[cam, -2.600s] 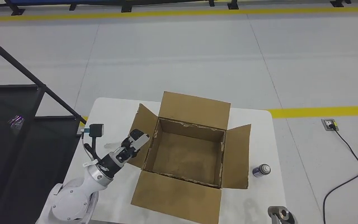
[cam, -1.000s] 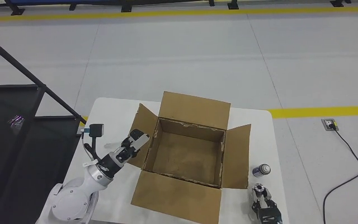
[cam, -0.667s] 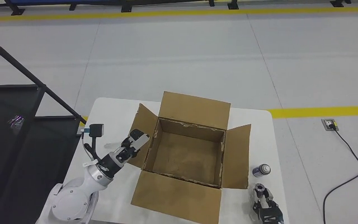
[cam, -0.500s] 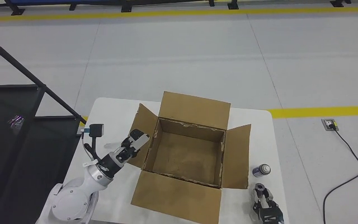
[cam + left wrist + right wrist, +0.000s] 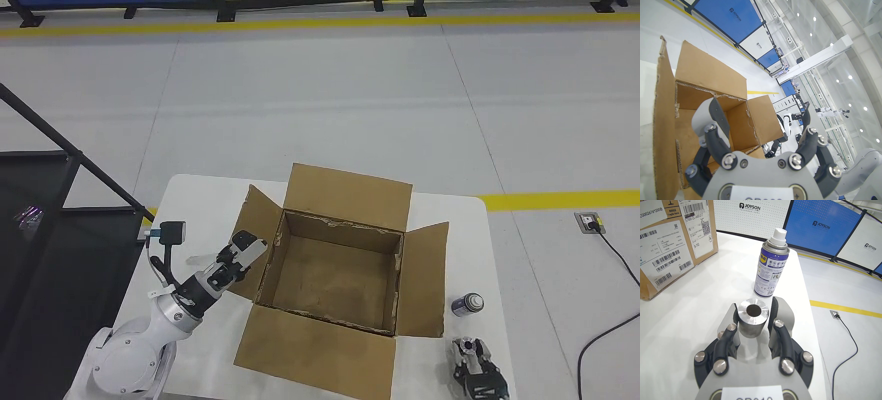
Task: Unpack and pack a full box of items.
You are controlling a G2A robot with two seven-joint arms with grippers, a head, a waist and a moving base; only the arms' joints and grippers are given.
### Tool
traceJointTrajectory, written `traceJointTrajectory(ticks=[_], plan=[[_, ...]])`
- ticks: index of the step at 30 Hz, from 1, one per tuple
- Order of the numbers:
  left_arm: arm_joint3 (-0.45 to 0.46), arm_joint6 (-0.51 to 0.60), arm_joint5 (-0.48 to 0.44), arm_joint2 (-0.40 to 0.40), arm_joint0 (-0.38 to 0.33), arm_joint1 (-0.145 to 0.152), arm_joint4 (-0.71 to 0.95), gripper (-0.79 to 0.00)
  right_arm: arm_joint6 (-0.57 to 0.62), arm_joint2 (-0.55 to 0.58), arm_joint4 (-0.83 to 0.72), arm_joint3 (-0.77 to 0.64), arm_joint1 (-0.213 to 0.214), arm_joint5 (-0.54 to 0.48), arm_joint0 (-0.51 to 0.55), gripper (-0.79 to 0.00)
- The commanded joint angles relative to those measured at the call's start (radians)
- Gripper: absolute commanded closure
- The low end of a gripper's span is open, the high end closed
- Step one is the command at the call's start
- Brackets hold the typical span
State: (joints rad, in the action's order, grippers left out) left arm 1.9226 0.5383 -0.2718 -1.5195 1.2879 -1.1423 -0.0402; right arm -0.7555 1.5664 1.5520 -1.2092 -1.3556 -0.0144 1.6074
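Observation:
An open cardboard box (image 5: 340,190) stands mid-table with all flaps out and a bare floor; the left wrist view looks into the box (image 5: 711,75). A blue spray can (image 5: 466,304) stands upright to the box's right, close ahead of my right gripper (image 5: 754,311). That gripper is part open around a short metal cylinder (image 5: 753,321) with a centre hole, standing upright on the table. From above, the right gripper (image 5: 470,358) is near the table's front right corner. My left gripper (image 5: 243,255) is open and empty beside the box's left flap; the left gripper (image 5: 761,117) faces the box.
The white table (image 5: 200,210) has free room to the box's left. Its right edge (image 5: 806,291) runs close beside the spray can and my right gripper. A black rack (image 5: 40,230) stands off the table's left side.
My right gripper came in from the front right corner towards the spray can with the cylinder, then eased back a little. The left arm, box and can stayed put.

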Motion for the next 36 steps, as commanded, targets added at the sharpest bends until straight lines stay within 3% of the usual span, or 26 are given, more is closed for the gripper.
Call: traceJointTrajectory(ticks=[1, 17, 18, 19, 20, 29, 36], plan=[[0.0, 0.0, 0.0, 0.0, 0.0, 0.0, 0.0, -0.785, 0.003, 0.001, 0.0, -0.003, 0.001, -0.001, 0.003, -0.357], [0.0, 0.0, 0.0, 0.0, 0.0, 0.0, 0.0, -0.785, 0.058, -0.004, -0.005, -0.016, 0.006, 0.007, -0.028, -0.36], [0.0, 0.0, 0.0, 0.0, 0.0, 0.0, 0.0, -0.785, 0.057, -0.003, -0.007, -0.018, 0.007, 0.007, -0.027, -0.468], [0.0, 0.0, 0.0, 0.0, 0.0, 0.0, 0.0, -0.785, 0.055, -0.001, -0.009, -0.022, 0.007, 0.007, -0.024, -0.763], [0.0, 0.0, 0.0, 0.0, 0.0, 0.0, 0.0, -0.785, 0.05, 0.002, -0.013, -0.027, 0.008, 0.007, -0.019, -0.785], [0.032, -0.027, 0.01, -0.015, 0.004, 0.001, -0.014, -0.785, -0.13, 0.071, -0.106, -0.169, 0.018, -0.069, 0.122, -0.785], [0.138, -0.09, 0.056, -0.114, 0.051, 0.008, -0.078, -0.785, -0.189, 0.128, -0.172, -0.42, 0.027, -0.187, 0.257, -0.785]])
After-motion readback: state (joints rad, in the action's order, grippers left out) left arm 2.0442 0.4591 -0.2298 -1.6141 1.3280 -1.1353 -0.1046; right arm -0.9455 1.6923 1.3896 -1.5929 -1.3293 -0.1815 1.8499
